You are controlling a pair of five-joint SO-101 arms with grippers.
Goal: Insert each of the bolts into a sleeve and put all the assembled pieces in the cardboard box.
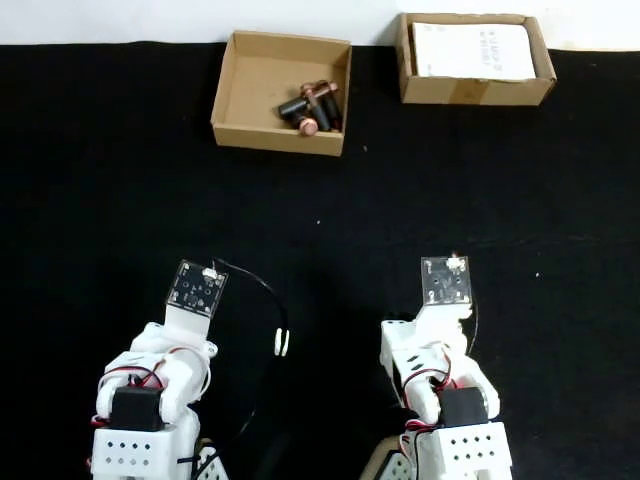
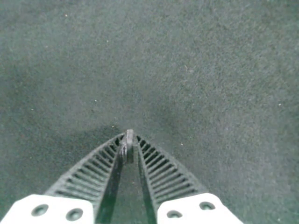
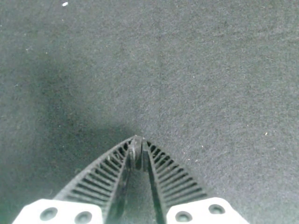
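Two open boxes up at the far edge of the black cloth-covered table (image 1: 120,200). On the left of the overhead view, a shallow brown cardboard box (image 1: 255,90) holding a little heap of dark cylindrical sleeves (image 1: 293,107) with copper-coloured bolts (image 1: 310,126) pushed into them, all bunched toward its right side. Can't count them exactly, too tangled. Further right, a second brown cardboard box (image 1: 470,92) with a white printed paper sheet (image 1: 472,50) lying flat in it.

Down at the near edge, two white plastic arms side by side, one arm (image 1: 160,380) on the left of that view and the other arm (image 1: 445,385) on the right, both well apart from the boxes. Honestly can't tell which is which from up there. Thin black cable (image 1: 262,290) looping off the one on the left.

From the wrist cameras: left gripper (image 2: 127,142) pinched fully together, black ribbed fingers (image 2: 93,179) meeting at the tips with nothing between them, hanging over bare cloth. Same deal for the right gripper (image 3: 136,151), ribbed fingers (image 3: 175,182) closed tip to tip, holding nothing, plain dark cloth underneath.
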